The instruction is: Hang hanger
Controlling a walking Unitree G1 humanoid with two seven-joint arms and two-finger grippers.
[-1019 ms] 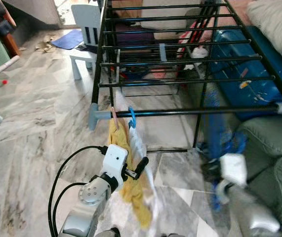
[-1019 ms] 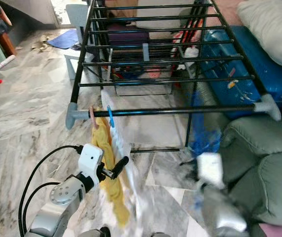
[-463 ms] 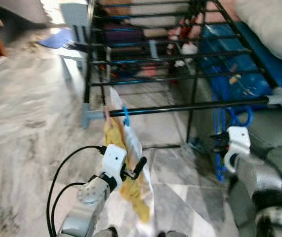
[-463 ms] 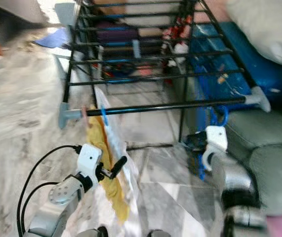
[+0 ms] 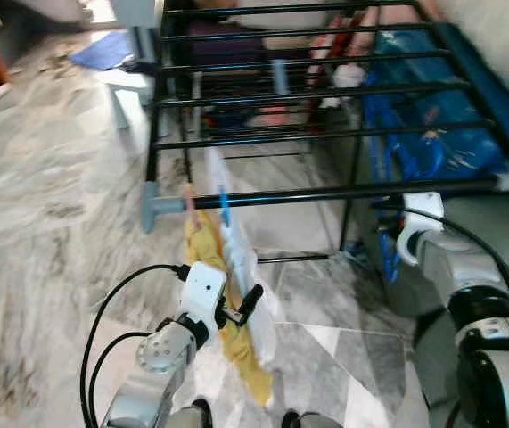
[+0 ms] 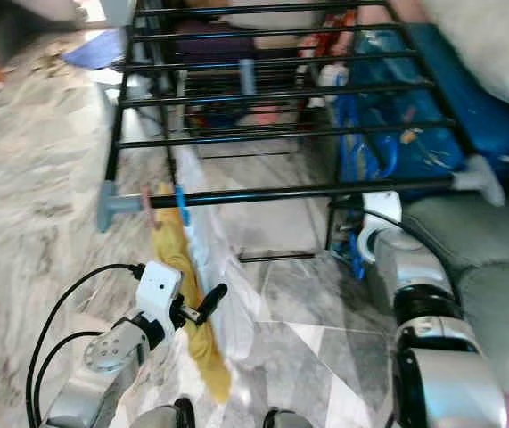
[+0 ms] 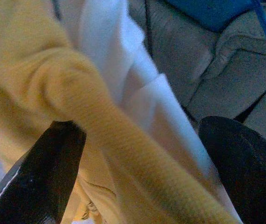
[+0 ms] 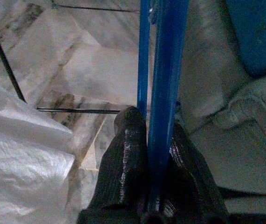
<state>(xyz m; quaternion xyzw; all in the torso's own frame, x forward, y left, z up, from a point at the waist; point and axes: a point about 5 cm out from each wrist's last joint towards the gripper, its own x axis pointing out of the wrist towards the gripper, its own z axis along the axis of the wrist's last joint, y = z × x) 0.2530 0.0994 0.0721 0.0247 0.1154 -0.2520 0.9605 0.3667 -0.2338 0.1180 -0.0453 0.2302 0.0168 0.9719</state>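
Observation:
A blue plastic hanger [image 8: 164, 70] is clamped between the black fingers [image 8: 129, 154] of my right gripper [image 5: 390, 242], which is shut on it. It hangs low at the right end of the black drying rack [image 5: 325, 193], just under the front bar and beside the sofa. On that bar's left end hang a yellow garment [image 5: 208, 259] and a white garment [image 5: 241, 259], each on its own hanger. My left gripper [image 5: 243, 308] is open against them, and yellow cloth [image 7: 105, 121] lies between its fingers [image 7: 44, 172].
A grey sofa [image 5: 504, 232] and a blue bag [image 5: 468, 98] crowd the rack's right side. A white child's chair [image 5: 134, 53] stands at the far left of the rack. Clutter lies under the rack. Marble floor [image 5: 49, 223] spreads to the left.
The camera has shifted. My right arm has come up and forward with the blue hanger, from low by the sofa to just under the front bar. The left arm stays by the garments.

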